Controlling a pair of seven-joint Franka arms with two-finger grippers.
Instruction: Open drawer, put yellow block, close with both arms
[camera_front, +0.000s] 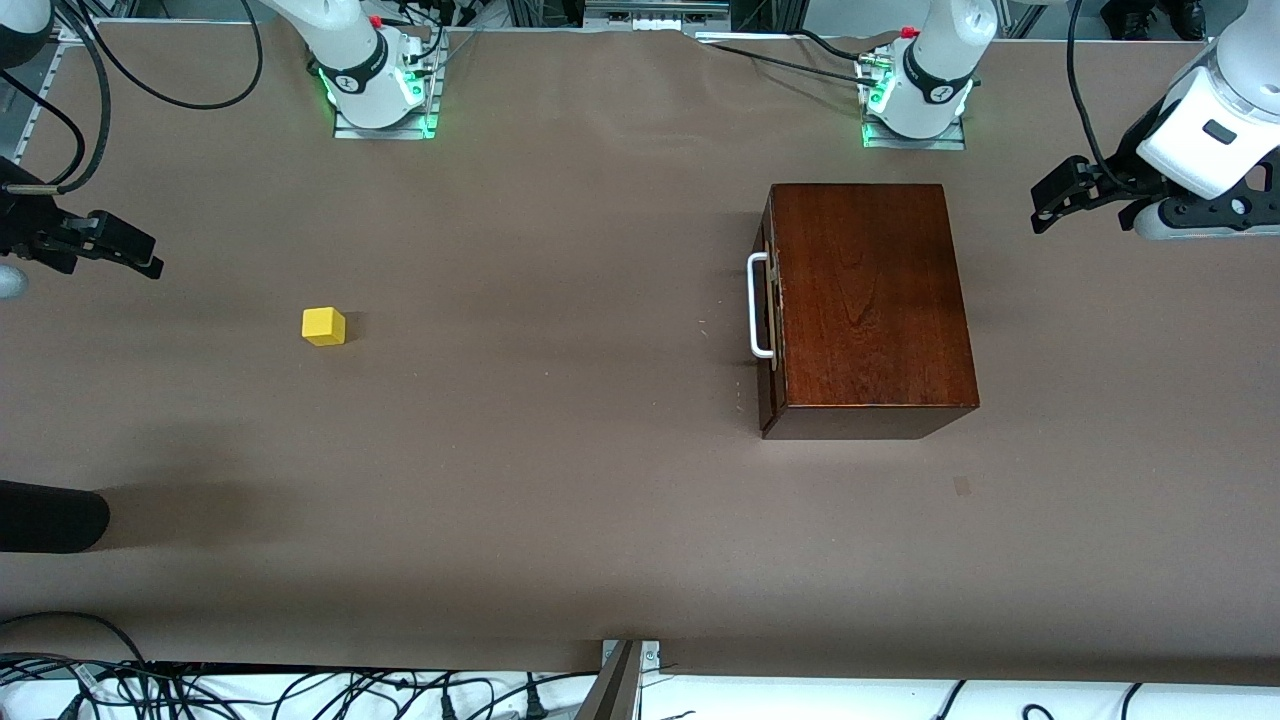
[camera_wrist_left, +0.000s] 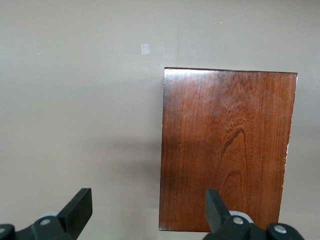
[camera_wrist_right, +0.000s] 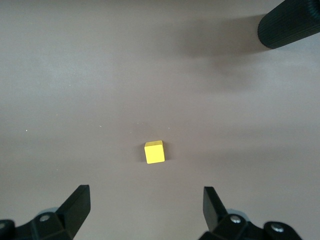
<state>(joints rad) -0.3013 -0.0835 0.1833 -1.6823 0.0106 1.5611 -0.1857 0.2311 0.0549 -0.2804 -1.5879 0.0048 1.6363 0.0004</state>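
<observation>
Drawer shut, cube on table, both pincers spread and empty.
Glossy dark mahogany box (camera_front: 868, 300) with white bar handle (camera_front: 759, 305) sits toward left arm's end; small bright yellow cube (camera_front: 324, 326) toward right arm's end. Only front view shows handle. Left gripper (camera_wrist_left: 147, 207) hangs over box edge; right gripper (camera_wrist_right: 145, 207) over table near cube. No legible writing.

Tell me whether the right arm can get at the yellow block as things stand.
Probably yes: the yellow block sits alone on bare table toward the right arm's end, and the right gripper hangs open above it, nothing between.
</observation>
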